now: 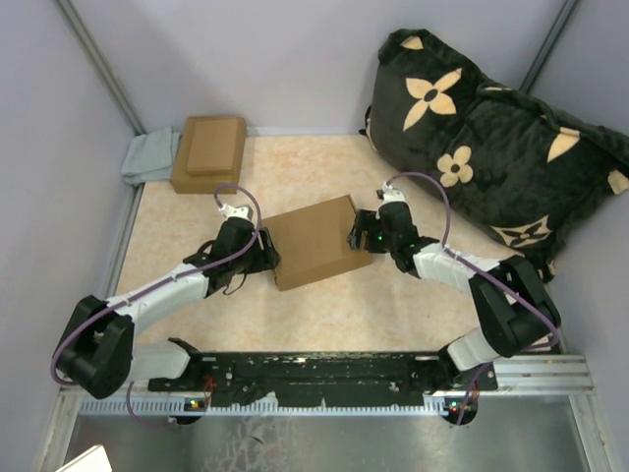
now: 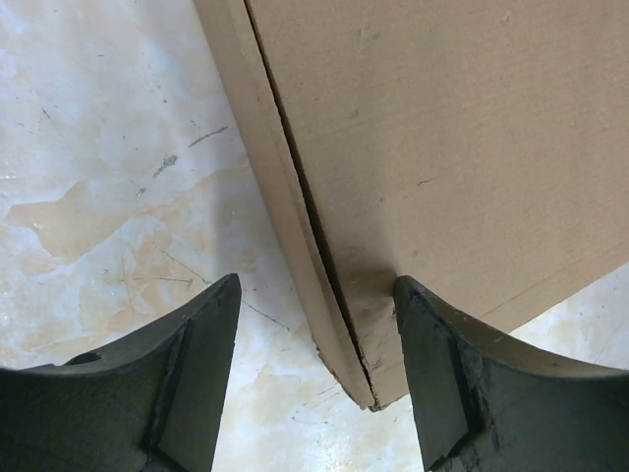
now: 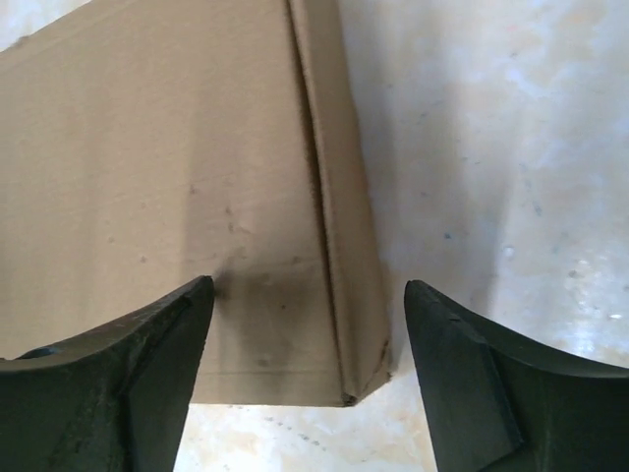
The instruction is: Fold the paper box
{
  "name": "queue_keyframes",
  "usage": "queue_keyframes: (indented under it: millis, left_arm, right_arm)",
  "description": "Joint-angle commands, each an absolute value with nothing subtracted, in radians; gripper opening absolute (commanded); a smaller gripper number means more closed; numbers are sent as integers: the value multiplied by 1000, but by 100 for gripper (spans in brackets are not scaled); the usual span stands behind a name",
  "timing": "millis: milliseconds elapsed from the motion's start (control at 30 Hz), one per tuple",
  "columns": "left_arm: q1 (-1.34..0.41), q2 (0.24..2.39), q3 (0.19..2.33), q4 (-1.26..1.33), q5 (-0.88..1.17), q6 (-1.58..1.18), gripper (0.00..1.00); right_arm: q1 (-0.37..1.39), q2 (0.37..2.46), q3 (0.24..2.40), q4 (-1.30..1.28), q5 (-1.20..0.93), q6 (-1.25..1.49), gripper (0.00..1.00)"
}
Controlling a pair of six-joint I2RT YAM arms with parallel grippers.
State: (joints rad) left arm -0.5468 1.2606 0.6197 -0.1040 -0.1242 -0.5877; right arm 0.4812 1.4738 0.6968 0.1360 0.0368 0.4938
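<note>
Pillow (image 1: pixel 491 147) and smaller box (image 1: pixel 208 152) sit beyond paper box (image 1: pixel 314 243); left claw (image 1: pixel 269 249), right claw (image 1: pixel 355 236) straddle its corners agape.

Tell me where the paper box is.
In the top view, the paper box lies centrally between the left fingers and the right fingers; the smaller cardboard box sits farther back, left.

The left arm (image 1: pixel 157 288) and right arm (image 1: pixel 457 267) have white links between bulky black joints, each trailed by a thin purple cable (image 1: pixel 256 208). Both are bolted to a black rail (image 1: pixel 314 372) edged with a toothed strip, and a small green light (image 1: pixel 378 237) glows on the right wrist. The fingers (image 2: pixel 182 369) are matte black, broad, tapering to blunt tips.
</note>
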Motion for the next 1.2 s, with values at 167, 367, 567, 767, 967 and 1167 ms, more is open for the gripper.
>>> queue_keyframes:
  millis: [167,367,567,767,967,1167]
  left_arm:
    - [-542,1282,618,-86,-73,-595,69]
    - [-542,1264,618,-102,-42,-593,68]
    - [-542,1238,622,-113,12,-603,66]
    - [-542,1195,622,-135,29,-613,65]
    - [-542,1133,684,-225,-37,-580,67]
    - [-543,1077,776,-341,-154,-490,98]
  right_arm:
    - [476,1439,681,232,-177,513,68]
    - [477,1332,609,180,-205,503,64]
    - [479,1247,569,122,-253,506,63]
    - [486,1192,526,102,-260,520,63]
    - [486,1151,544,63,-232,500,63]
    - [486,1134,662,-69,-99,431,83]
